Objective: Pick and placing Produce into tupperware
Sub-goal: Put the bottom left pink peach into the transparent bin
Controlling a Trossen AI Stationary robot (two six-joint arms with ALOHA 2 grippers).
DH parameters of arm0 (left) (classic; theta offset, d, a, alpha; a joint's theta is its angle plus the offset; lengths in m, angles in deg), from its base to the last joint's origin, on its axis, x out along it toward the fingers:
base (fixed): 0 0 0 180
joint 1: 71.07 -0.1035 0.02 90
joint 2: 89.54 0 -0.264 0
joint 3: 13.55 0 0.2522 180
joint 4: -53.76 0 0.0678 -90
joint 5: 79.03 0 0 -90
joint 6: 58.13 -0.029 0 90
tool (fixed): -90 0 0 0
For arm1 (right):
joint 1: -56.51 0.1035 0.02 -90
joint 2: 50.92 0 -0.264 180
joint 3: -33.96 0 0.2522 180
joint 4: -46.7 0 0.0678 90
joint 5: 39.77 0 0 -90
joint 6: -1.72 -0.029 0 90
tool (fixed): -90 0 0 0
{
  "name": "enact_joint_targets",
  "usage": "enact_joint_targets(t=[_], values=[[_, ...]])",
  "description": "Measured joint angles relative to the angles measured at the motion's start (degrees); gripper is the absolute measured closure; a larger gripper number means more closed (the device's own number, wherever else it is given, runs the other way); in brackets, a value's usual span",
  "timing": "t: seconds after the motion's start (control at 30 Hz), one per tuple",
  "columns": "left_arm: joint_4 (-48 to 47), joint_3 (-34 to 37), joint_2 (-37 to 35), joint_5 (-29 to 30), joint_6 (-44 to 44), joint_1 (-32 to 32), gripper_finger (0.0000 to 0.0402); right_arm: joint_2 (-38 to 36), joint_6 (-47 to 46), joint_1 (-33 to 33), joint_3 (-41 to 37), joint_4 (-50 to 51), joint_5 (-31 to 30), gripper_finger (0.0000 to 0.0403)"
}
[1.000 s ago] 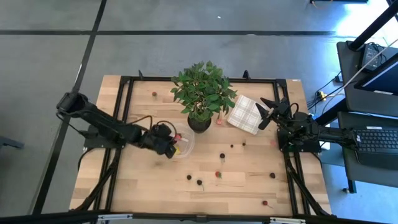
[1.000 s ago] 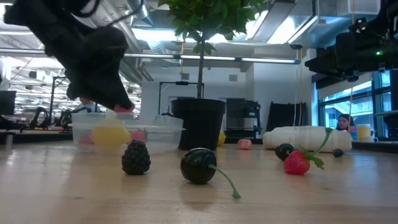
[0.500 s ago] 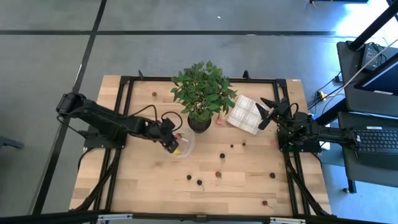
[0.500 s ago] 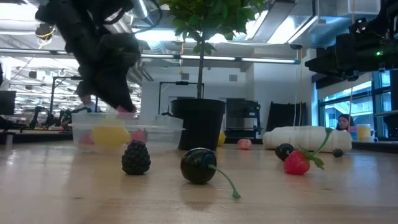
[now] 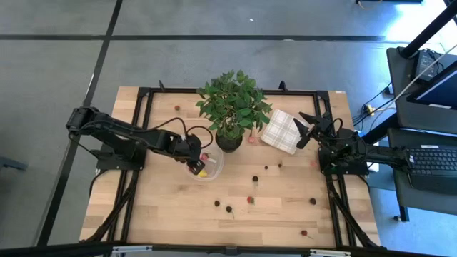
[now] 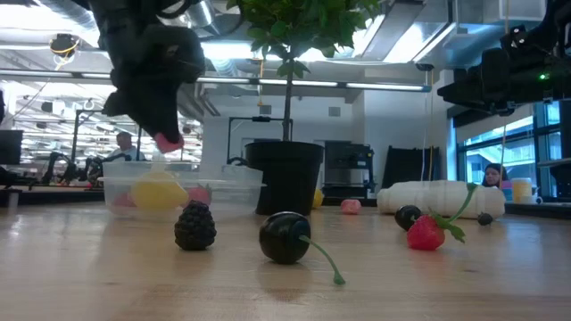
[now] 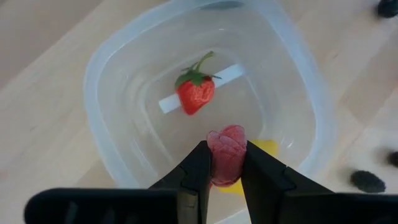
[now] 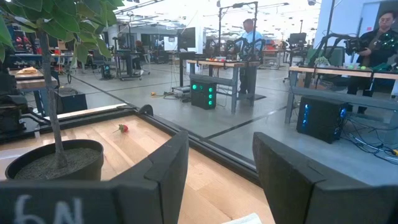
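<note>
- Pink raspberry (image 7: 226,153): pinched between the fingers of my left gripper (image 7: 222,163), jaws clenched on it, hanging over the open tub (image 7: 118,56), above the rim by the low view.
- Clear plastic tub: sits on the wooden table (image 5: 285,214) just beside the plant pot (image 5: 228,141); it already holds a strawberry (image 7: 195,94) and a yellow lemon piece (image 7: 266,149), the latter partly under my fingers.
- Step in hand, as I judge it: release into the tub. Best done by lowering a little so the berry falls short and does not bounce out, opening the jaws only as far as needed, then lifting straight up.
- Drop spot: bare floor of the tub lies between the strawberry and the near wall; I would aim there, not onto the fruit.
- Edges: the tub wall is below my fingers; a small sideways drift would not touch the light tub. The plant's leaves (image 5: 234,100) overhang close by, on the pot side.
- Open room: bare table on the side away from the pot; loose pieces remain there, among them a blackberry (image 6: 194,226), a dark cherry (image 6: 285,237) and a second strawberry (image 6: 428,233).
- Right gripper (image 5: 308,131): waits near the checked cloth (image 5: 280,130), well apart from the tub, fingers parted and holding nothing.
</note>
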Motion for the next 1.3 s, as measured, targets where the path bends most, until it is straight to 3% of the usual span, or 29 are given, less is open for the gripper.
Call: enact_joint_targets(t=[0.43,1.1,1.3], values=[[-1.9,0.1,7.3,-4.6,0.0,-3.8,0.0331,0.0,0.0,0.0,0.0,-0.1,0.0,0.0221],[-1.1,0.1,7.4,-4.8,0.0,-4.0,0.033,0.0,0.0,0.0,0.0,0.0,0.0,0.0221],[-1.0,0.1,7.4,-4.8,0.0,-4.0,0.0297,0.0,0.0,0.0,0.0,0.0,0.0,0.0221]])
